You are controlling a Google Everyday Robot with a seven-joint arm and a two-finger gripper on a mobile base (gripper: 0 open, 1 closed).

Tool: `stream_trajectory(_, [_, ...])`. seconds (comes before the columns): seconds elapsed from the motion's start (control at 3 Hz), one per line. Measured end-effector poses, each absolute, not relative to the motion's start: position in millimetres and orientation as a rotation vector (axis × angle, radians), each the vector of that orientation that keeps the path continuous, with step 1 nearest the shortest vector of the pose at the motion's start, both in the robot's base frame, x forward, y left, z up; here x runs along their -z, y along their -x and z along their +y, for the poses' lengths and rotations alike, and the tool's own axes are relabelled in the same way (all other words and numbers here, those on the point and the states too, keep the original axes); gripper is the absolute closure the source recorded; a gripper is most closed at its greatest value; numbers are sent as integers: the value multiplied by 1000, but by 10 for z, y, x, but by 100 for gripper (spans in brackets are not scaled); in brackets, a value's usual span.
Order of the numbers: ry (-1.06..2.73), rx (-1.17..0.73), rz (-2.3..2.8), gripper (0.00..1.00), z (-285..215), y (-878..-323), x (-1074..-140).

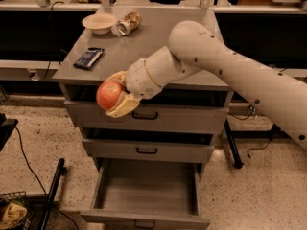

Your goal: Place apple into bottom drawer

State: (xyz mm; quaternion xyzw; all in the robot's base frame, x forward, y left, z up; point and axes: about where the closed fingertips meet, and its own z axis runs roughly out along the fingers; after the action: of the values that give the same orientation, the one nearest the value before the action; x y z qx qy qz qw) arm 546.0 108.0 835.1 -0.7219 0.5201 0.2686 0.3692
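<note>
The apple is round and reddish-orange. My gripper is shut on it, with cream fingers wrapped around its right side. It hangs in the air in front of the left part of the top drawer's front, well above the floor. The bottom drawer is pulled out wide below, showing a plain grey inside with nothing in it. The apple is above and to the left of the drawer's opening. My white arm reaches in from the right.
On the grey cabinet top stand a cream bowl, a metallic can on its side and a dark flat packet. The two upper drawers are closed. A black pole and a basket are at the lower left.
</note>
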Motion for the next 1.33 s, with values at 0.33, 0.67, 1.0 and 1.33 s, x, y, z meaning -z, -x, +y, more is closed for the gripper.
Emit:
stream_trajectory(0.33, [1980, -582, 1276, 100, 1142, -5172, -8363])
stream_trajectory(0.67, [1909, -642, 1235, 100, 1152, -4970, -8183])
stream_trajectory(1.0, [1635, -795, 1345, 100, 729, -5086, -7927])
stream_trajectory(1.33, [1578, -825, 1372, 100, 592, -5115, -7862])
